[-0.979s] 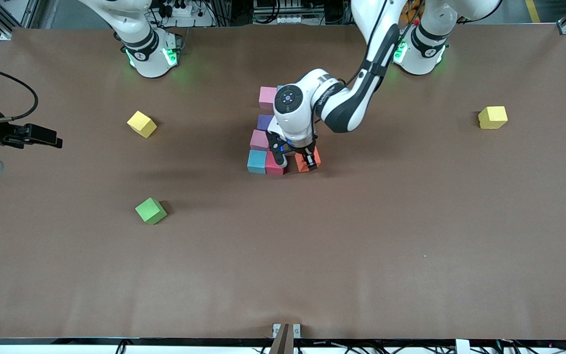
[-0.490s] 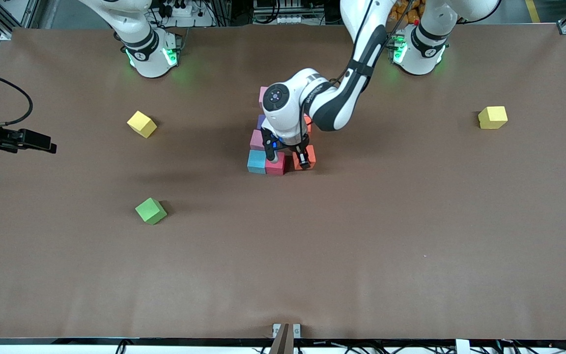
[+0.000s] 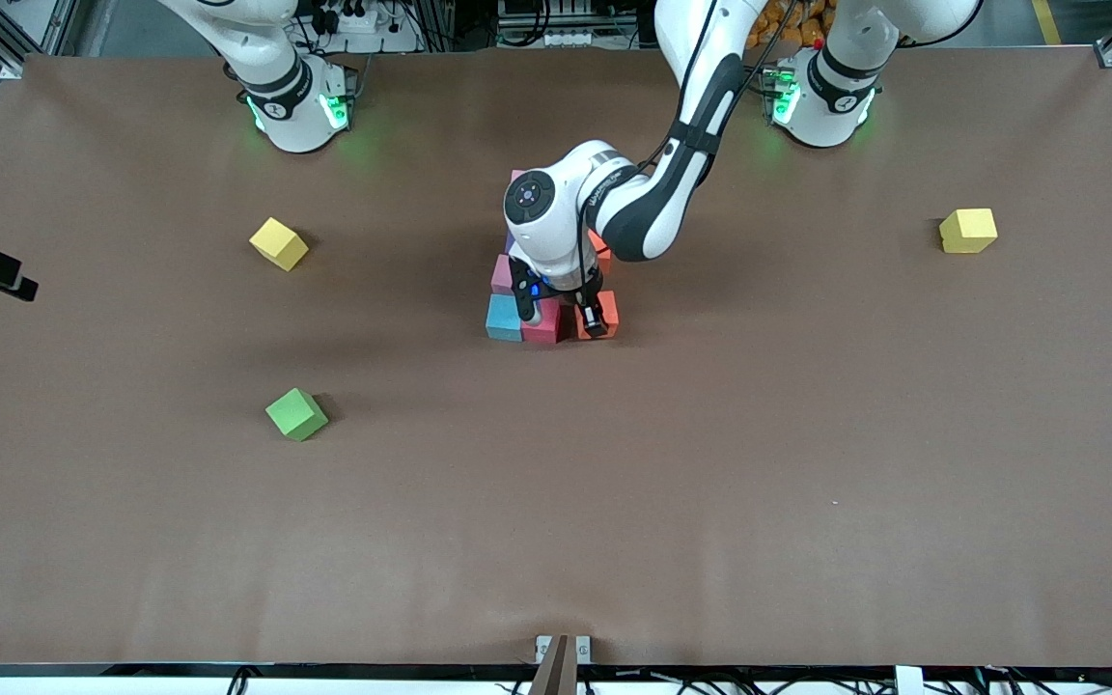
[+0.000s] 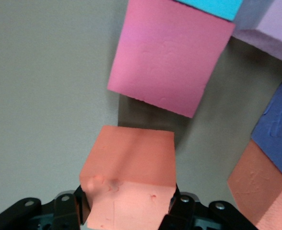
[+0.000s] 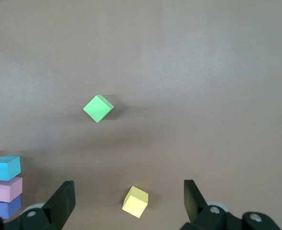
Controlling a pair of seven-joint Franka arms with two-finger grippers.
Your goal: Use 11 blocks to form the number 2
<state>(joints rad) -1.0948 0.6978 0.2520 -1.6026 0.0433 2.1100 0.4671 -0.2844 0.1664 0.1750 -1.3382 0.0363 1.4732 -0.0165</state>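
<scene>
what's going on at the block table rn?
The left gripper is shut on an orange cube, low at the cluster of coloured cubes mid-table, at the row nearest the front camera, beside the crimson cube and apart from it in the left wrist view. The cyan cube sits at that row's other end. The right gripper waits open, up over the right arm's end of the table. A green cube and two yellow cubes lie apart.

You find the cluster of coloured cubes mid-table; one loose cube (image 3: pixel 968 231) sits toward the left arm's end, two cubes (image 3: pixel 279 242) toward the right arm's end.
</scene>
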